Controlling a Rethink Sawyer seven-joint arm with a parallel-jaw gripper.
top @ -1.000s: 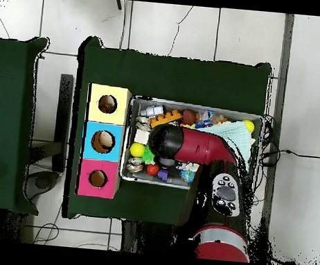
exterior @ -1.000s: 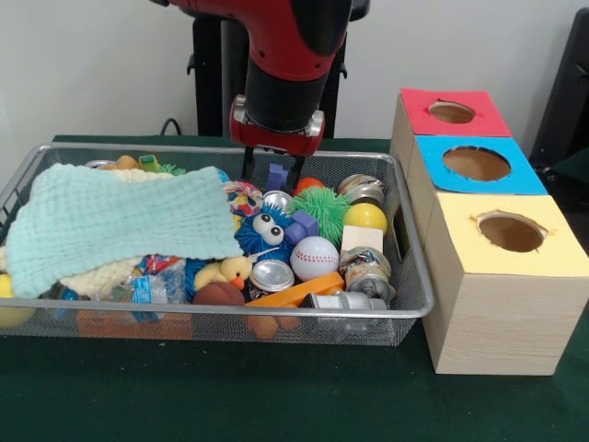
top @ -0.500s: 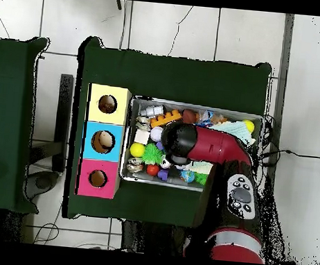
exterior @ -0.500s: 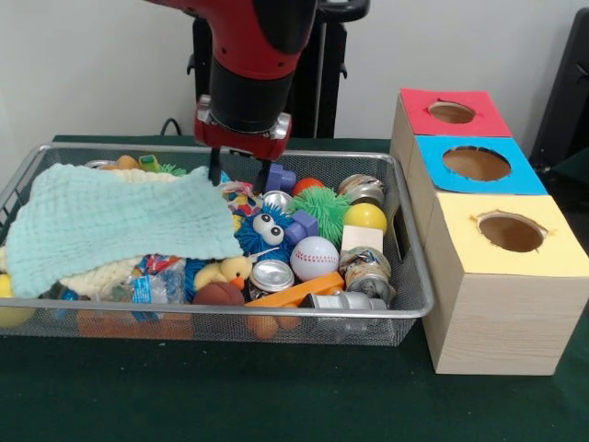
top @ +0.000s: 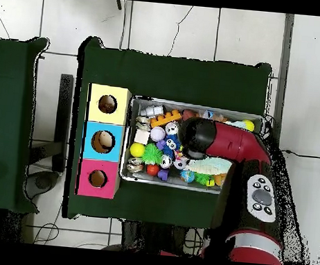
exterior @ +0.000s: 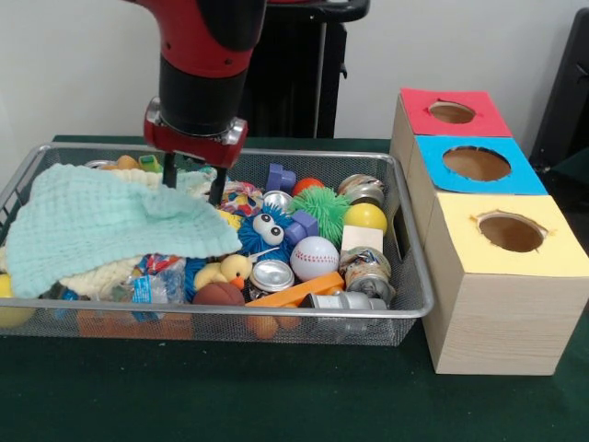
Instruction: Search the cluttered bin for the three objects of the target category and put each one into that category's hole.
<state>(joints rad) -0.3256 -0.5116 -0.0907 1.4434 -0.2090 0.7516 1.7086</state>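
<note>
Front view shows the red and black arm point(exterior: 202, 55) coming down over the left half of the wire basket point(exterior: 405, 308), its gripper point(exterior: 194, 189) spread open with two dark fingers point(exterior: 217, 189) parted just above the far edge of the mint-green cloth point(exterior: 110, 221), gripping nothing. That cloth lies draped across the left part of the basket, and a cream cloth point(exterior: 101, 274) peeks out from under its near edge; a strip of dotted fabric point(exterior: 241, 196) shows just right of the fingers, though how much of it there is cannot be told. Around the cloths the basket is crowded: a fuzzy blue toy with eyes point(exterior: 267, 230) sits just beside the mint cloth's right corner, with a baseball point(exterior: 315, 257), a green spiky ball point(exterior: 321, 204), a yellow ball point(exterior: 365, 217), a rubber duck point(exterior: 232, 270), a crushed can point(exterior: 271, 274) and an orange block point(exterior: 294, 293) packed near it. Right of the basket stand three boxes in a row; the nearest and largest, of pale wood, carries the yellow-rimmed hole point(exterior: 511, 231), with a blue-topped box point(exterior: 476, 164) and a red-topped box point(exterior: 451, 112) behind it. In the overhead view the arm point(top: 224, 140) covers much of the basket's point(top: 131, 139) middle and hides most of the cloth.
</note>
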